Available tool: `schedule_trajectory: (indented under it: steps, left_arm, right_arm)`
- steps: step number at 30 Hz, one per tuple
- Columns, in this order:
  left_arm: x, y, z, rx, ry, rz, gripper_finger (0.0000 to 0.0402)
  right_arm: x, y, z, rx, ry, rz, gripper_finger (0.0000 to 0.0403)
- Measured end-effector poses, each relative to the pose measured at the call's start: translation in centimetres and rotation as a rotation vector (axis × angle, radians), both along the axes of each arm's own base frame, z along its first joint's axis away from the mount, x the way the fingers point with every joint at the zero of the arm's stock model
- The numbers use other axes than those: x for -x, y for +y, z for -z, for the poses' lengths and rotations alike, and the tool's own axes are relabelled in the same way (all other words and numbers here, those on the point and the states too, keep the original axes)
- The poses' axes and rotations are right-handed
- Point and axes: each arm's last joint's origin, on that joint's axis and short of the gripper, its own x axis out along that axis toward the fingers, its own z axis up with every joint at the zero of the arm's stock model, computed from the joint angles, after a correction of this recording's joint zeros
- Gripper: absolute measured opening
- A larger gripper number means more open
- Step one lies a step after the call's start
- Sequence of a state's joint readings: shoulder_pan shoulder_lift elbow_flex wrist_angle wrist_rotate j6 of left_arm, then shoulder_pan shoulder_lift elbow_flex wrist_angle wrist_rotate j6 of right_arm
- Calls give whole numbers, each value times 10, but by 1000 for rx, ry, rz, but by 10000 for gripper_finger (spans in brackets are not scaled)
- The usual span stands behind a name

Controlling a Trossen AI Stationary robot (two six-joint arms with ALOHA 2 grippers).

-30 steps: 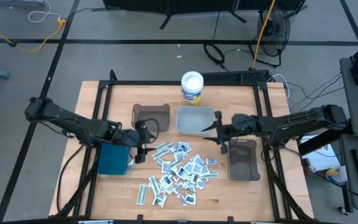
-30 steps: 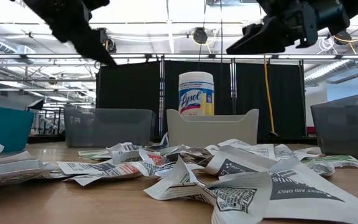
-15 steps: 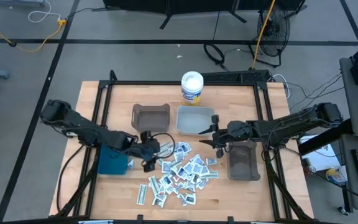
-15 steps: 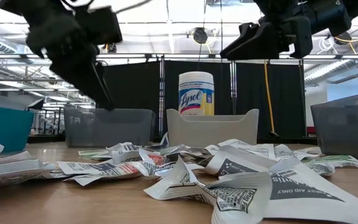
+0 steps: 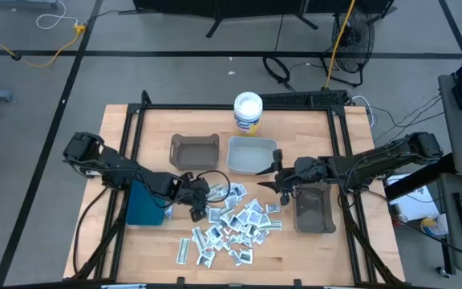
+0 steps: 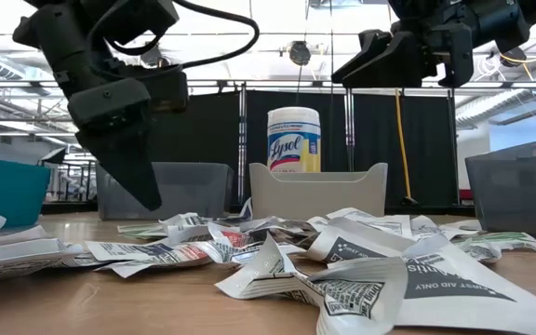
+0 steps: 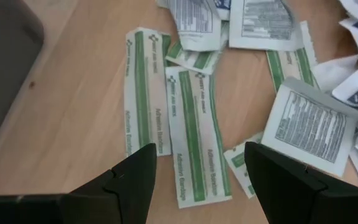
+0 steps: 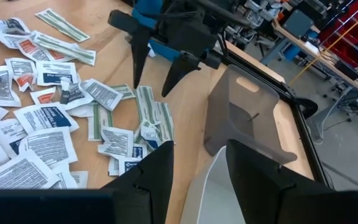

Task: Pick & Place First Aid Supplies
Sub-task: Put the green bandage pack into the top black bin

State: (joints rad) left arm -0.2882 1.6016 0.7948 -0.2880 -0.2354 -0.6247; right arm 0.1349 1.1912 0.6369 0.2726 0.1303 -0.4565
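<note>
left gripper [image 7: 194, 171] hangs released, jaws spread and empty, directly above two green-striped bandage strips [image 7: 194, 134] at the far left edge of the first aid supplies [image 5: 235, 221]; a teal bin [image 5: 144, 205] stands just to its left. right gripper [image 8: 194, 163], jaws parted and empty, hovers beyond the pile, beside the white bin [image 5: 251, 154]

The tub [image 6: 294, 140] carries the brand "Lysol". A packet [image 6: 454, 284] in the front reads "FIRST AID ONLY". Green-striped strips [image 7: 194, 134] read "Adhesive Bandage". Other print is too small.
</note>
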Motion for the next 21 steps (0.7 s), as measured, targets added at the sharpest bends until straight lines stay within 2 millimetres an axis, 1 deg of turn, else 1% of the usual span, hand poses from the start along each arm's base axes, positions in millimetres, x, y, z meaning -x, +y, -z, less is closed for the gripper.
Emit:
schedule_trajectory:
  steps: [5,11,13,17,21]
  left_arm:
    - [0,-1,1,2,1,-2,250]
    - [1,-10,10,-20,41,45,250]
    - [4,-14,14,-44,89,58,250]
    - [2,-17,11,-95,144,59,250]
    - [-1,-17,8,-102,148,63,250]
  right_arm:
    - [0,0,0,1,0,0,142]
    - [0,0,0,1,0,0,142]
    - [0,0,0,4,0,-1,142]
    - [0,0,0,4,-2,-2,142]
    - [0,0,0,3,-3,-1,142]
